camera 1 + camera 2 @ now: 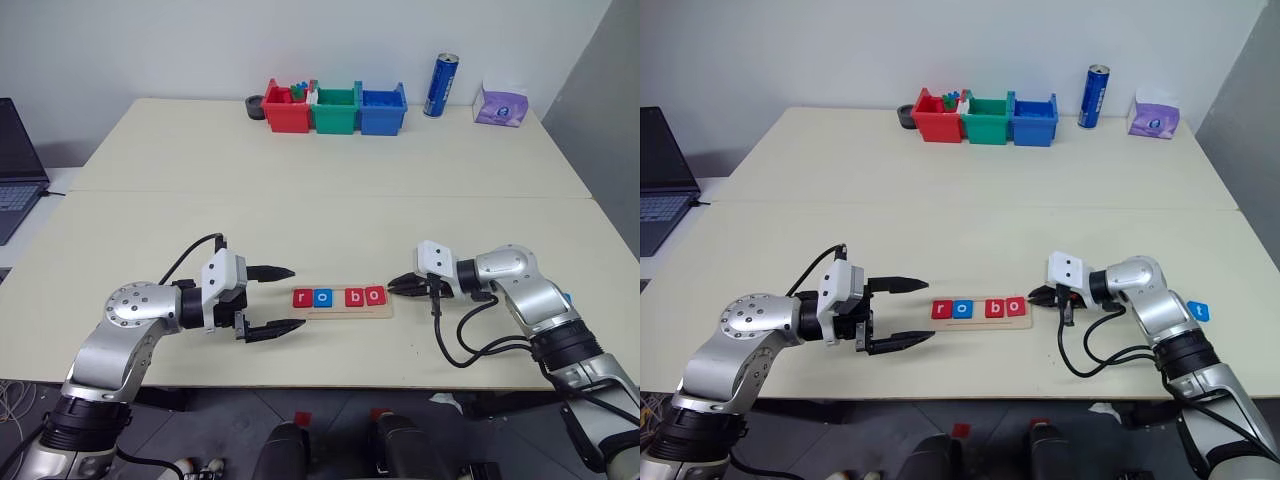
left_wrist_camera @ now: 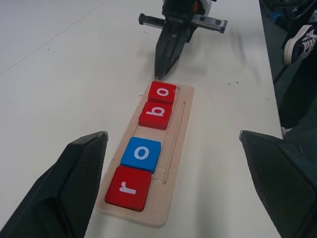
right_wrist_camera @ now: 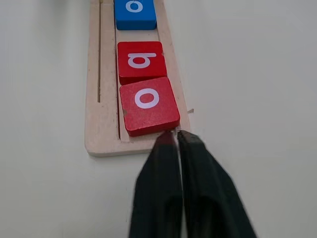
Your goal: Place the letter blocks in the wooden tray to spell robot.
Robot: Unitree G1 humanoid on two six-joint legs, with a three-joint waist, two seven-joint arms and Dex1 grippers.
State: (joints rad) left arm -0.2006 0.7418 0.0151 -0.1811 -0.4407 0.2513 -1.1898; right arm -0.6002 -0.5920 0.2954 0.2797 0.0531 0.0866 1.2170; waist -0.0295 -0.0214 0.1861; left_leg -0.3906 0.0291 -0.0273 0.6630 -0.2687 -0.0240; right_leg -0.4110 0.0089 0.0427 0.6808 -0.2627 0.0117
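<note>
Tray: your wooden tray [image 1: 340, 312] lies near the table's front edge, between both grippers.
Tiles: four sit in it, reading r [image 1: 303, 298], o [image 1: 322, 297], b [image 1: 355, 297], o [image 1: 374, 295]; a blue tile [image 1: 1198, 311] lies far right.
Left gripper [image 1: 276, 300]: fingers spread, empty.
Right gripper [image 3: 176, 136]: fingers pressed together, tips at the tray's right end.

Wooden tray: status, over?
Left gripper open, right gripper shut at tray's end. Wooden tray holds r, o, b, o. Blue t block on table.

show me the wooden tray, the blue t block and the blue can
wooden tray [image 2: 176, 144], left wrist view, bare grooved strip beside the blocks
blue t block [image 1: 1199, 311], right eye view, its top face
blue can [image 1: 440, 86], left eye view, mid side wall
</note>
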